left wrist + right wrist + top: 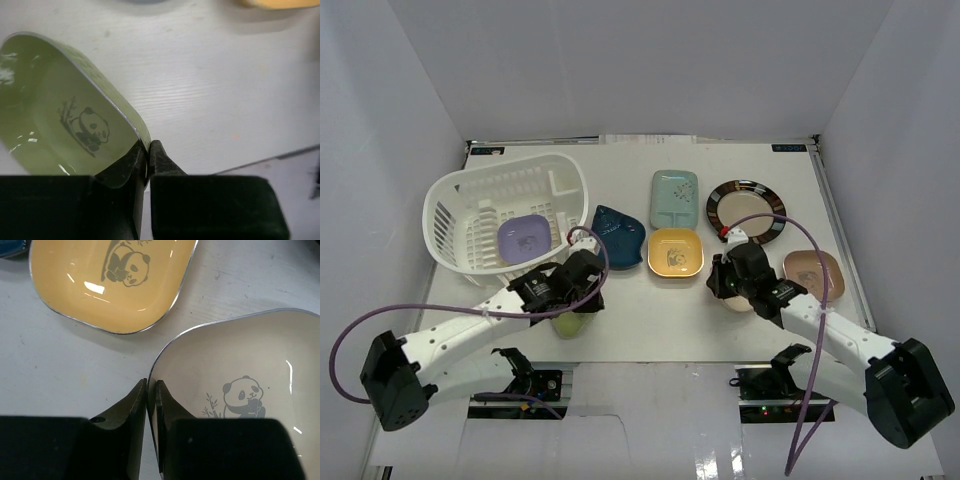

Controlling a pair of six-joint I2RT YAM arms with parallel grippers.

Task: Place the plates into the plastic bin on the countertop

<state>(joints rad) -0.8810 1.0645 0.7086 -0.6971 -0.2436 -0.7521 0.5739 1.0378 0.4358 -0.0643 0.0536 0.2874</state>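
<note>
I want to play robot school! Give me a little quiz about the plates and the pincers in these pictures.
1. True or false: the purple plate lies inside the white bin.
2. Which plate is the left pincer pinching by its rim? A) the green plate B) the dark blue one C) the round black-rimmed one
3. Fill in the gap: the animal drawn on the cream plate, which the right pincer grips, is a ____.

Key: 1 true; 2 A; 3 panda.
</note>
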